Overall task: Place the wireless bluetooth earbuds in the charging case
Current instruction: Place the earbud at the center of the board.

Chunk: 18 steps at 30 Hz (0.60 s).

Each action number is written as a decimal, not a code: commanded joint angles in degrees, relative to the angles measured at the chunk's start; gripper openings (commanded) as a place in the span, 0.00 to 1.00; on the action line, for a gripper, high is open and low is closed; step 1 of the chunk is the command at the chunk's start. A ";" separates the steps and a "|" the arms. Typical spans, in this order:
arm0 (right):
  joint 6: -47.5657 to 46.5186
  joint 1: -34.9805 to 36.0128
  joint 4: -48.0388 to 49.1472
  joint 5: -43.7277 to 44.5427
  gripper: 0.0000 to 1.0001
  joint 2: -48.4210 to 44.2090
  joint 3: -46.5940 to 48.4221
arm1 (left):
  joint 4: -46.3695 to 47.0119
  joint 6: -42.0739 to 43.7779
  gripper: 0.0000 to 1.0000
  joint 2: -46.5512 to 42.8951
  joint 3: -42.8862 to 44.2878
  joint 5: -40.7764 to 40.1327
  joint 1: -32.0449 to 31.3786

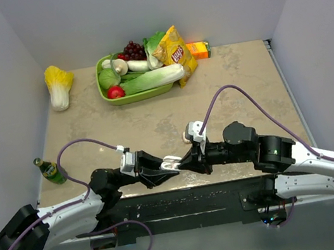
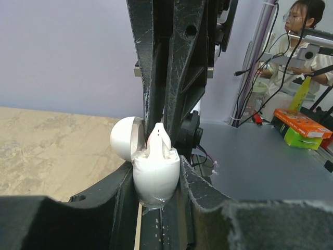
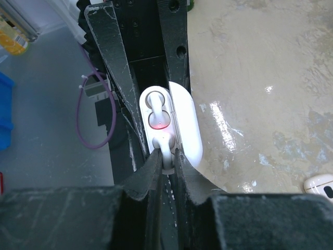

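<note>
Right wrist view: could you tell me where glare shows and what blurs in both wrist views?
Right wrist: glare streaks on the tabletop beside the charging case; right claw blurred up close. Left wrist: charging case sharp, left claw soft up close.

Far end of the table (image 1: 244, 86), a green basket (image 1: 140, 96) is packed full: grapes (image 1: 134, 49) at the back, a tomato (image 1: 116, 92) in the near-left corner. A chip bag (image 1: 177, 52) leans on its right side, with an orange box (image 1: 199, 49) just beside it by the wall. A cabbage (image 1: 58, 85) lies alone at far left. A green bottle (image 1: 49, 171) stands at the left edge. Off the table, a person (image 2: 302, 21) in glasses sits in the background.
</note>
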 commanded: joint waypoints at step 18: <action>2.09 0.52 1.97 5.74 0.34 -1.90 1.38 | 4.44 1.12 0.00 -1.72 0.19 -1.16 -0.48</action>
